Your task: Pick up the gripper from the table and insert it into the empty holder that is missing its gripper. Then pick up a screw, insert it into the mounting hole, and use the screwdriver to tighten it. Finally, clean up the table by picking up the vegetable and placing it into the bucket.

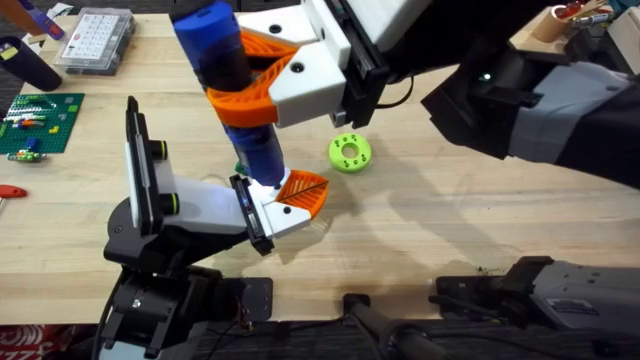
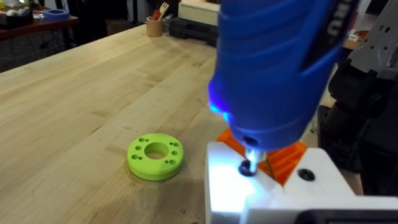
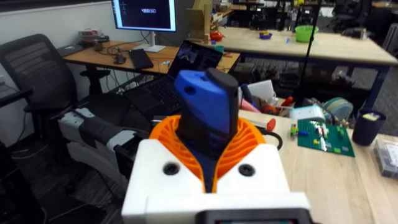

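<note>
Nearest the arm bases, the left gripper (image 1: pixel 262 215) has its own white blocky plastic holder (image 1: pixel 283 213) held low over the light wooden table (image 1: pixel 450 220). The small orange ribbed triangular finger (image 1: pixel 303 190) already sits in that holder, jutting from its far end. Standing upright on the holder is the thick blue cylindrical electric screwdriver (image 1: pixel 235 80); in the left wrist view its thin metal bit (image 2: pixel 250 158) meets a dark screw head (image 2: pixel 246 168) in the holder's white face, with a blue light glowing on the tool's body. Higher up, the right gripper (image 1: pixel 250 72), white with large curved orange ribbed pads (image 3: pixel 242 146), is clamped around the screwdriver's barrel. Just beyond the holder, a round lime-green disc with holes (image 1: pixel 349 152) lies flat on the table.
</note>
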You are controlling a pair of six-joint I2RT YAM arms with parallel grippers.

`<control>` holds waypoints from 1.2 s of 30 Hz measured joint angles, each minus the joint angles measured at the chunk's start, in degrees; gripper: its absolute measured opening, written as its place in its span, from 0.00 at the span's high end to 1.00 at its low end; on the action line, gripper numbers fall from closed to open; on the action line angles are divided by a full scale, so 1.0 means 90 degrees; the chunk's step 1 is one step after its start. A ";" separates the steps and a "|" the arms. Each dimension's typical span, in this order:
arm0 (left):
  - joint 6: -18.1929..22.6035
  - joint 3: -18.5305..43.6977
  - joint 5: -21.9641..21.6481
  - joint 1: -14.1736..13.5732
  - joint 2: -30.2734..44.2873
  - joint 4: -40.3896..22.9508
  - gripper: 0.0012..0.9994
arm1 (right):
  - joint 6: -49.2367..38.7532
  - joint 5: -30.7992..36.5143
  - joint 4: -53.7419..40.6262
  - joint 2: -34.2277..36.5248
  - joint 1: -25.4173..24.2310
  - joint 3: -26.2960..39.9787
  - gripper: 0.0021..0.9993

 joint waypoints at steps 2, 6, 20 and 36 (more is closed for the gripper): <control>-0.0002 0.0000 0.0000 0.0000 0.0000 -0.0075 0.99 | -0.0002 0.0000 -0.0090 0.0003 -0.0001 -0.0006 0.96; -0.0002 0.0000 -0.0010 0.0000 0.0000 -0.0153 0.99 | 0.0142 -0.0016 -0.0143 0.0046 -0.0001 -0.0035 0.96; -0.0002 0.0000 -0.0028 0.0000 0.0000 -0.0162 0.99 | 0.1011 -0.0372 0.1450 0.0037 -0.0120 -0.0076 0.96; -0.0002 0.0000 -0.0029 0.0001 -0.0001 -0.0162 0.99 | 0.2425 -0.0796 0.2223 -0.0033 -0.0701 0.0500 0.96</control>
